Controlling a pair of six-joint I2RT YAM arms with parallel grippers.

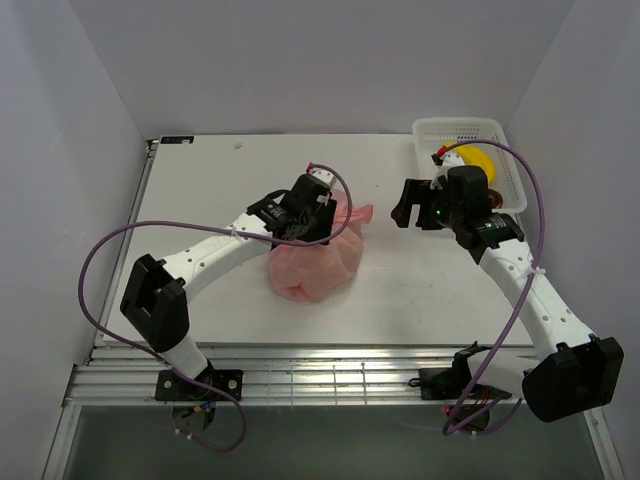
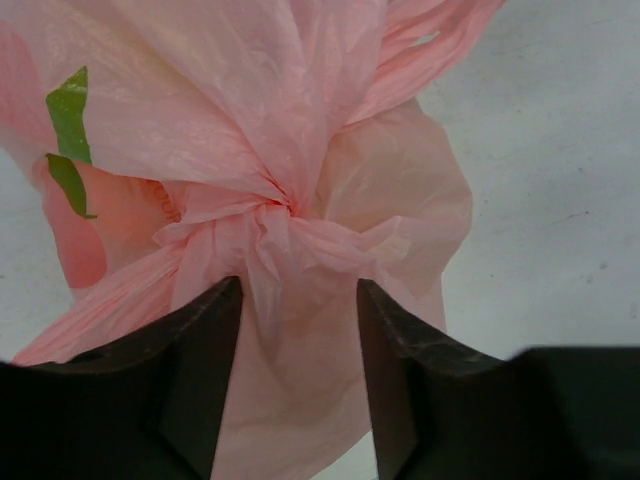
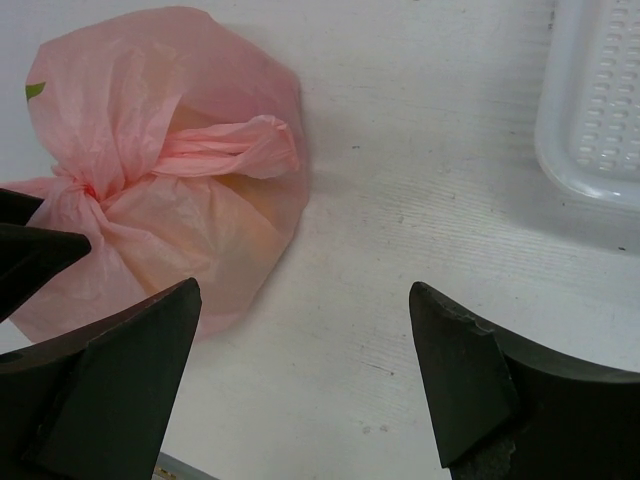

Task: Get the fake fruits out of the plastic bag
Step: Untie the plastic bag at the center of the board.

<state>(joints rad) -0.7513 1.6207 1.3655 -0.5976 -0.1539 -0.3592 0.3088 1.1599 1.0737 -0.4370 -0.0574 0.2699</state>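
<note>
The pink plastic bag lies knotted in the middle of the table. It also shows in the left wrist view with a green leaf print, and in the right wrist view. My left gripper is over the bag's knot. Its jaws are half open and stand astride the gathered plastic just below the knot. My right gripper is wide open and empty above bare table, right of the bag. A yellow fruit lies in the white basket. Any fruits in the bag are hidden.
The white perforated basket stands at the back right, and its corner shows in the right wrist view. My right arm partly covers it. A bit of red shows beside the yellow fruit. White walls close in the table on three sides.
</note>
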